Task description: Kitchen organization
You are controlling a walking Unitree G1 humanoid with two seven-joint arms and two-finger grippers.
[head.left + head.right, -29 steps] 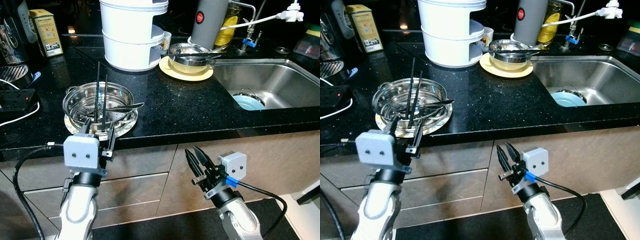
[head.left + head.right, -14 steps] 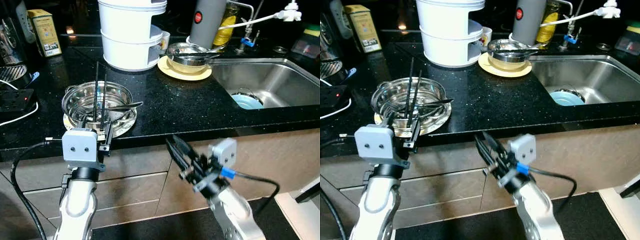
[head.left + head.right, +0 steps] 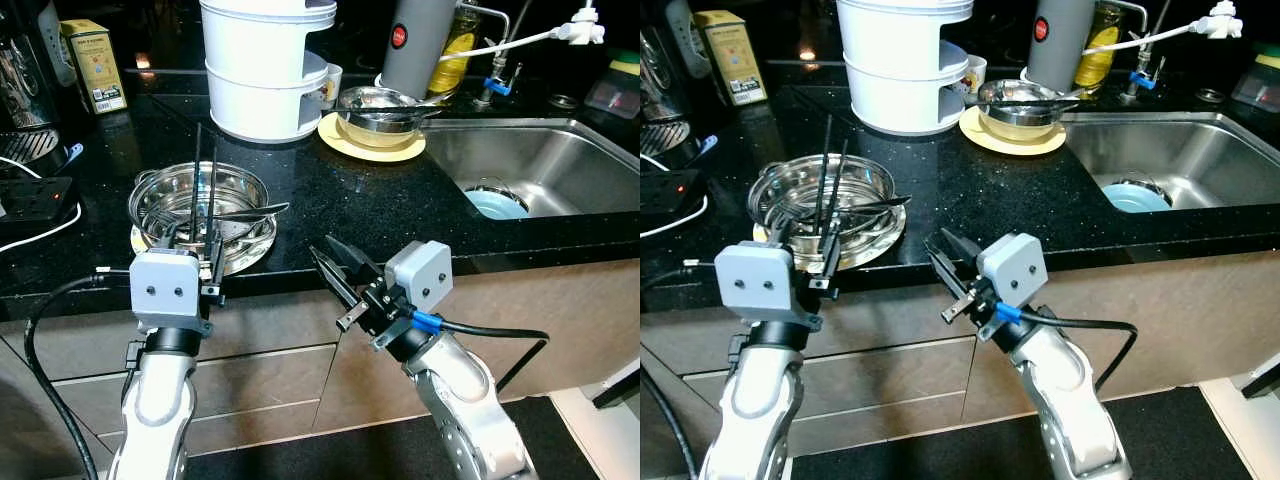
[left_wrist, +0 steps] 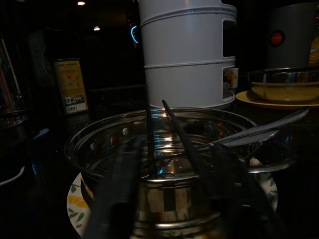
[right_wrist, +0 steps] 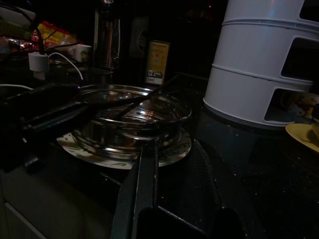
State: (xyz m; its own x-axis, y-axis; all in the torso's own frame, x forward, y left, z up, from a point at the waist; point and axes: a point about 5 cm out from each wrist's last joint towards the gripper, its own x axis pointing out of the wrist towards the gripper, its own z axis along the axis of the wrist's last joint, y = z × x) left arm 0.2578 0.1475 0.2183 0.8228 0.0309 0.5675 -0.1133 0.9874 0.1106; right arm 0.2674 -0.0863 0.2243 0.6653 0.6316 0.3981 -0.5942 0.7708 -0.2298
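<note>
Black right gripper agape, empty

Silver arms, grey wrist boxes, black cables

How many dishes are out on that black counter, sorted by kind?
Steel bowls: 2, the perforated steel bowl and the steel bowl near the sink.
Plates: 2, the leaf-patterned plate and the yellow plate, each under a bowl.
Total: 4
</note>
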